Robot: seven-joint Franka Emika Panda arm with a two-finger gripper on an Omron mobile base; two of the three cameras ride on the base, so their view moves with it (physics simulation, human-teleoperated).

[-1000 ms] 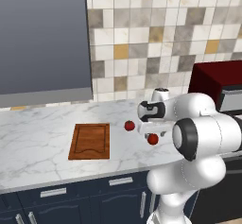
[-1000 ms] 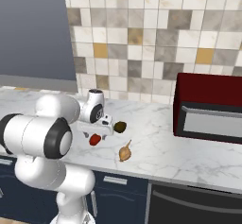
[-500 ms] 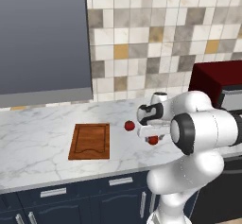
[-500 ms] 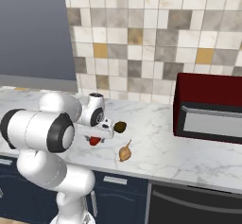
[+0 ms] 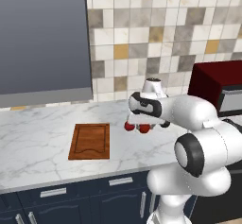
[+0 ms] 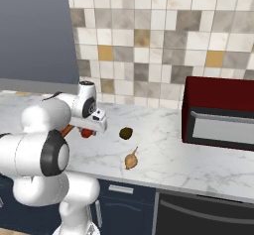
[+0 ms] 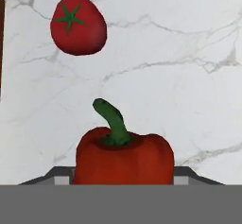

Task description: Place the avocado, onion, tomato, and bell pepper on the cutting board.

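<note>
Gripper: the gripper (image 7: 124,179) has just drawn together from fully apart and now sits clamped on the bell pepper (image 7: 124,158), whose red body fills the gap between the fingers in the hand view, green stem pointing up.
Arm: over the last second it has closed on the bell pepper, then risen and moved left with it; in the left base view the hand sits directly over the bell pepper (image 5: 145,128).
Tomato: the tomato (image 7: 78,25) lies on the marble counter (image 7: 189,53) just beyond the pepper, apart from it, untouched.
Avocado: the avocado (image 6: 126,133) rests on the counter well to the right of the hand, near the microwave (image 6: 221,112) side.
Onion: the onion (image 6: 131,159) lies in front of the avocado, toward the counter's front edge.
Cutting board: the cutting board (image 5: 90,141) lies bare, to the left of the hand.
Meaning: judged from this, the first grasp looks made; the pepper is already lifted, and a carry leftward to the board seems under way. All four vegetables remain off the board.
</note>
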